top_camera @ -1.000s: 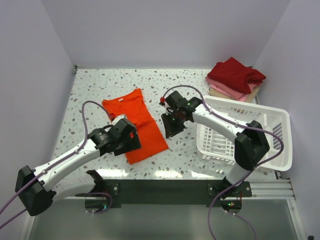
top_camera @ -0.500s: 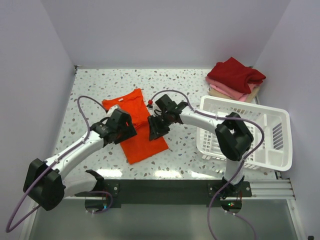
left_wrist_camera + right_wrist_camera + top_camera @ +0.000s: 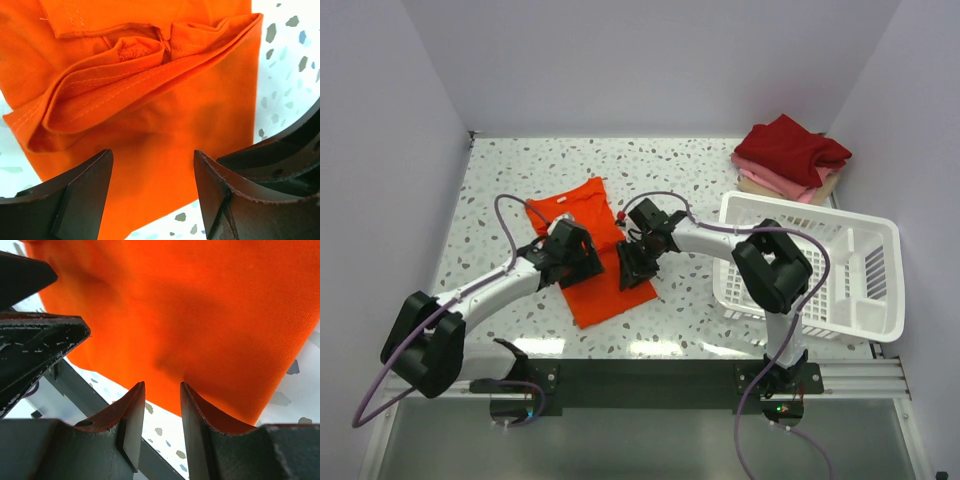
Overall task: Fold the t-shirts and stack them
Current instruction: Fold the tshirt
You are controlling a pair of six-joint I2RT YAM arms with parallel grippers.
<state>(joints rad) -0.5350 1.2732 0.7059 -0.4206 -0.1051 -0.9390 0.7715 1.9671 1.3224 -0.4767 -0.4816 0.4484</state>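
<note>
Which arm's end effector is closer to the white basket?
Right. The right end effector is at the orange t-shirt edge facing the white basket; the left end effector is over the opposite edge.

White arms (image 3: pixel 485 292), black joints (image 3: pixel 772 268), purple cables (image 3: pixel 499 210)

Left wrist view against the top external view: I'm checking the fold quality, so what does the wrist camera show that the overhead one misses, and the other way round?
Only the left wrist view shows the orange t-shirt close up: stitched hems and folded-over layers, just beyond the open left gripper. Only the top external view shows the white basket and the stack of folded t-shirts in the far right corner. Both show the orange shirt lying on the speckled table.
</note>
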